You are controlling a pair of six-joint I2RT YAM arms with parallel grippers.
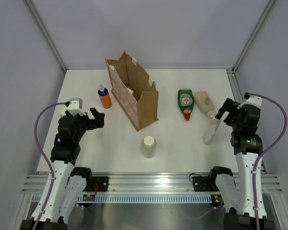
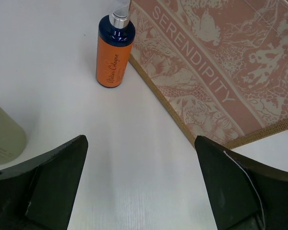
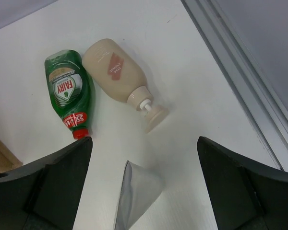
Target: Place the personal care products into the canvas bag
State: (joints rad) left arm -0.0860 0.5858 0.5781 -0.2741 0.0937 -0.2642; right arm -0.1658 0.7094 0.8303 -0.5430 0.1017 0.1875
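Canvas bag (image 1: 134,93) upright; orange bottle (image 1: 104,97) stands just left of it, green bottle (image 1: 186,103) and peach bottle (image 1: 204,103) lie to its right. Left gripper (image 1: 97,117), left of the bag near the orange bottle, and right gripper (image 1: 224,114), right of the bag beside the clear bottle (image 1: 212,132), both gape wide, empty.

Table: we see a white matte flat tabletop (image 1: 110,143), smooth, with a faint grain in the left wrist view.
Back wall: we see a plain pale grey panel (image 1: 149,28).
Side walls: a pale grey left panel (image 1: 14,57) and a matching right panel (image 1: 278,48).
Corners: we note two slim silver metal corner struts (image 1: 44,33), one at each back corner.
Right edge: a silver aluminium side rail (image 3: 240,86) borders the tabletop.
Near edge: we see grooved aluminium rails (image 1: 149,181), with a white slotted strip (image 1: 153,197) below them.
Below: a dull grey metal sheet (image 1: 149,215).
Light: we find it even and diffuse, with soft shadows.
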